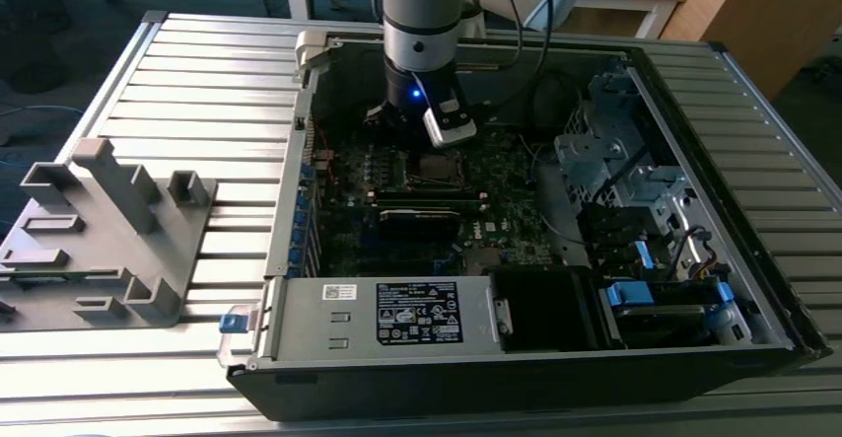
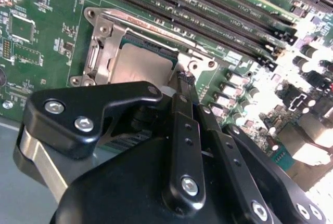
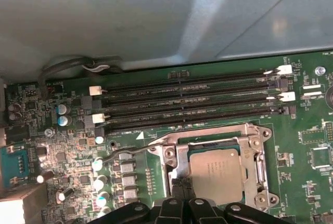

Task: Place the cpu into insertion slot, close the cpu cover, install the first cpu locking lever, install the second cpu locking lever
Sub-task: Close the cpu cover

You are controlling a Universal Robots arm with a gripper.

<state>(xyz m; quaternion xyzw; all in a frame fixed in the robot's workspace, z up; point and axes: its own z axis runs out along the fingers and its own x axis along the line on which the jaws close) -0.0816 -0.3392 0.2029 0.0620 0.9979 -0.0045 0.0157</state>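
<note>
Hand (image 3: pixel 180 183): narrow, fingertips (image 2: pixel 183 81) drawn together with nothing seen between them, low over the motherboard (image 3: pixel 304 130).
Cpu (image 3: pixel 221 174): flat in the insertion slot (image 1: pixel 435 173), silver face up.
Cpu cover (image 3: pixel 256 154): lies flat, framing the cpu through its window.
Cpu to hand: just beside the fingertips, which sit at the cover's edge; contact cannot be told.
Locking lever (image 3: pixel 120 154): wire arm jutting out beside the socket, near the hand.
Setting: open computer case (image 1: pixel 526 388) on a slatted table (image 1: pixel 197 82).
</note>
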